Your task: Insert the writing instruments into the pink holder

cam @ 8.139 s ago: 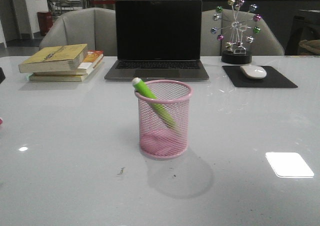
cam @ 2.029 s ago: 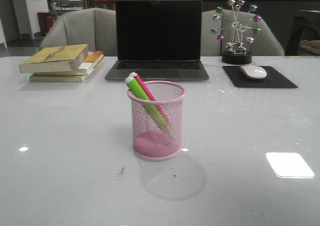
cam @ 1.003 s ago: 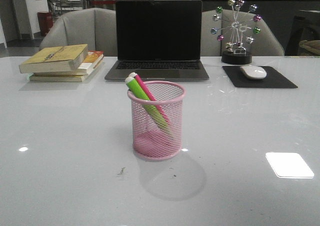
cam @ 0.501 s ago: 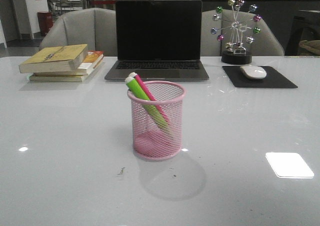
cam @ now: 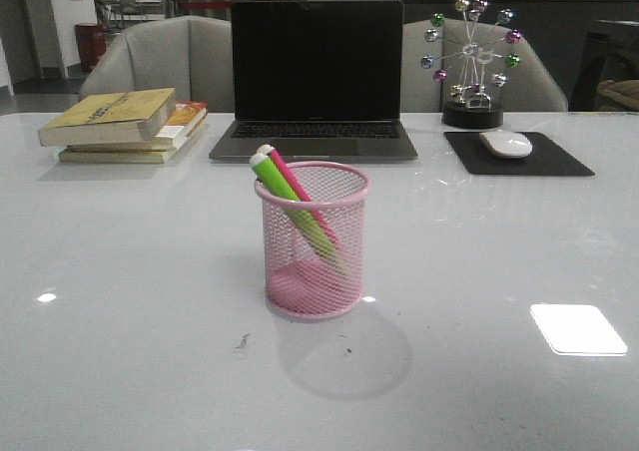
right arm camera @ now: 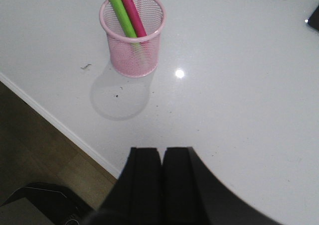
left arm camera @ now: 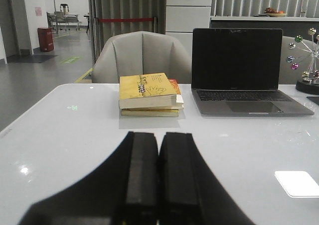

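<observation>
The pink holder point(cam: 313, 241) stands upright mid-table, a wire-mesh cup, also seen in the right wrist view point(right arm camera: 132, 36). Both writing instruments lean inside it: the lime-green marker point(cam: 285, 200) with its white end up, and the slimmer magenta pen point(cam: 296, 186) beside it; both also show from the right wrist, the green marker point(right arm camera: 121, 13) next to the magenta pen point(right arm camera: 131, 11). My left gripper point(left arm camera: 158, 135) is shut and empty, over bare table facing the books. My right gripper point(right arm camera: 162, 151) is shut and empty, raised well back from the holder. Neither gripper appears in the front view.
A laptop point(cam: 315, 82) sits behind the holder, a stack of books point(cam: 125, 124) at back left, a mouse point(cam: 506, 143) on a black pad point(cam: 519, 157) and a ball ornament point(cam: 471, 62) at back right. The table's near edge point(right arm camera: 60, 128) runs below the holder in the right wrist view.
Since 8.1 s ago the magenta pen has joined the green marker in the holder, and the holder has shifted slightly left. Nothing has moved over the last two seconds.
</observation>
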`<state>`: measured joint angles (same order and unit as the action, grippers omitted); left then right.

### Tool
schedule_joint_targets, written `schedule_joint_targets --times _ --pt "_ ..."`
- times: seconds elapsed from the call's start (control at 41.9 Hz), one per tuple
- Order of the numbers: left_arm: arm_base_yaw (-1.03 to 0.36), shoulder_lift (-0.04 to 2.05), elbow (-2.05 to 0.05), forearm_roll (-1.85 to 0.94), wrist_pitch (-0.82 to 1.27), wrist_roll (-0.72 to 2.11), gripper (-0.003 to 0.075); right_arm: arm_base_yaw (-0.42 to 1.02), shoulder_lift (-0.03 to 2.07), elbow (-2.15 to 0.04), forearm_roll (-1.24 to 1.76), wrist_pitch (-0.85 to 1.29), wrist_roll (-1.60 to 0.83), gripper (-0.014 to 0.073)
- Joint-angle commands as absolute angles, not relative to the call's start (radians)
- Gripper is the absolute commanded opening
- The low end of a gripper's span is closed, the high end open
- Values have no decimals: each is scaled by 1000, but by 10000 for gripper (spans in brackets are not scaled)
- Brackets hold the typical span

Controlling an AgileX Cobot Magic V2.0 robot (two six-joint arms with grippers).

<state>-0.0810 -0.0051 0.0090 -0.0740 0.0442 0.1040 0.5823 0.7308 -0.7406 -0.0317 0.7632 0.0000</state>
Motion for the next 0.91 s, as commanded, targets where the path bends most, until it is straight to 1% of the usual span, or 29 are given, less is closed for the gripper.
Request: schedule_joint_targets --times 0.0,0.31,0.43,0.692,0.764,0.883 --pt "-80 -24 8 -84 -48 104 96 582 725 -768 -35 698 -10 58" --pt "-80 -24 8 -84 -48 104 96 569 695 -745 -55 676 -10 58" --pt "-80 -22 8 -84 -48 104 95 473 583 -638 -55 523 -10 58" --pt "-80 -22 8 -84 -48 104 96 186 236 -254 -55 92 -10 58" --pt "-80 -22 8 -84 -48 104 96 129 163 -163 -55 0 -10 58" --pt "-80 -22 8 -84 -48 104 96 58 49 -40 -54 -96 0 58"
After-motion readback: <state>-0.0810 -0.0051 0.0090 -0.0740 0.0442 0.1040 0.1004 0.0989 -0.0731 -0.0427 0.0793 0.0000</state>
